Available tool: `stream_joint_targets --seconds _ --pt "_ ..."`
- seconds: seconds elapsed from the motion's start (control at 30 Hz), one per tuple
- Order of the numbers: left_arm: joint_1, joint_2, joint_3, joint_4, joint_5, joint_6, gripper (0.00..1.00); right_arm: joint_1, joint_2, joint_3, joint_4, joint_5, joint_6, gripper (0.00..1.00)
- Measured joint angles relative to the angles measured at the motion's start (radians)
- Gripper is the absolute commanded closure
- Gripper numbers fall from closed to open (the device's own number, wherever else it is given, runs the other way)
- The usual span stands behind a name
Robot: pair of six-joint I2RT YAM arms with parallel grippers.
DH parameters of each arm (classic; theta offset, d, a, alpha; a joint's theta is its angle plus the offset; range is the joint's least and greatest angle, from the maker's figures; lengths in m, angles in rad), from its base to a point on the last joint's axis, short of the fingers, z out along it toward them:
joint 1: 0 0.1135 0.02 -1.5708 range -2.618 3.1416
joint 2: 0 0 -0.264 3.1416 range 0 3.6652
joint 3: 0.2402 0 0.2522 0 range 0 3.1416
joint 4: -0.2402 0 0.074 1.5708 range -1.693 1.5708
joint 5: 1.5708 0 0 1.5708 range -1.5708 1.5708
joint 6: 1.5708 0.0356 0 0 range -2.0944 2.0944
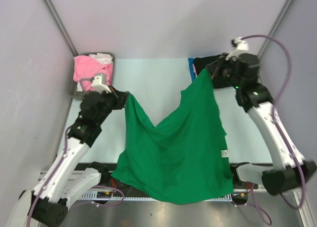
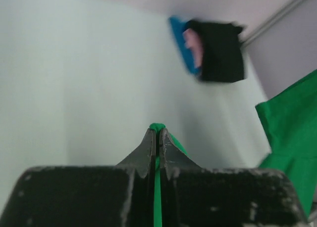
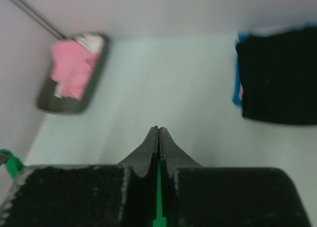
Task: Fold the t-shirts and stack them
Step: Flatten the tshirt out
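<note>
The green t-shirt (image 1: 178, 148) hangs mid-frame, its top corners pinched by the left gripper (image 1: 124, 96) and the right gripper (image 1: 208, 72). Its little white label (image 1: 224, 152), lower right, is too small to read. The black t-shirt (image 1: 199, 63), upper right, is half hidden.

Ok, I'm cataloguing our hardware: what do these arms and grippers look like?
The left arm and right arm share white links, black joint housings and looping lilac cables. The left gripper and right gripper have black fingers tapering to thin tips.

Probably robotics lab cell: blank white wall panels (image 1: 168, 19), metal corner struts (image 1: 56, 19), pale table (image 1: 153, 83).
</note>
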Motion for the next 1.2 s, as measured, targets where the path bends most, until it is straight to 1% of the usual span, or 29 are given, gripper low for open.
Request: stream_joint_targets --seconds 0.07,0.13,0.17,0.27,0.4,0.53,0.63,0.83,0.9,1.0,1.2 --pt "0.016 0.051 -0.095 0.009 -0.032 -0.022 1.0 -0.001 0.1 -0.061 -0.002 0.038 0.006 1.0" --pt "0.046 0.108 -0.151 0.011 -0.054 -0.048 1.0 -0.003 0.193 -0.093 0.001 0.079 0.009 1.0" --pt "0.051 0.116 -0.155 0.012 -0.057 -0.051 1.0 -0.004 0.239 -0.104 0.001 0.101 0.011 1.0" --pt "0.12 0.242 -0.166 0.071 -0.071 -0.091 1.0 -0.008 0.307 -0.108 0.027 0.145 0.015 1.0" --pt "0.172 0.401 -0.108 0.126 -0.073 -0.116 1.0 -0.022 0.344 -0.102 0.119 0.187 0.031 1.0" --pt "0.195 0.566 0.01 0.16 -0.064 -0.115 1.0 -0.034 0.415 -0.056 0.195 0.214 0.032 1.0" --pt "0.212 0.66 0.1 0.181 -0.055 -0.115 1.0 -0.042 0.501 0.014 0.223 0.226 0.029 1.0" --pt "0.253 0.825 0.253 0.214 -0.048 -0.122 1.0 -0.052 0.7 0.239 0.229 0.225 -0.003 1.0" --pt "0.266 0.866 0.282 0.225 -0.038 -0.13 1.0 -0.052 0.766 0.332 0.224 0.216 -0.014 1.0" --pt "0.278 0.911 0.316 0.229 -0.031 -0.134 1.0 -0.052 0.83 0.423 0.213 0.201 -0.021 1.0" --pt "0.293 0.995 0.391 0.233 -0.031 -0.14 1.0 -0.052 0.929 0.551 0.2 0.187 -0.031 1.0"
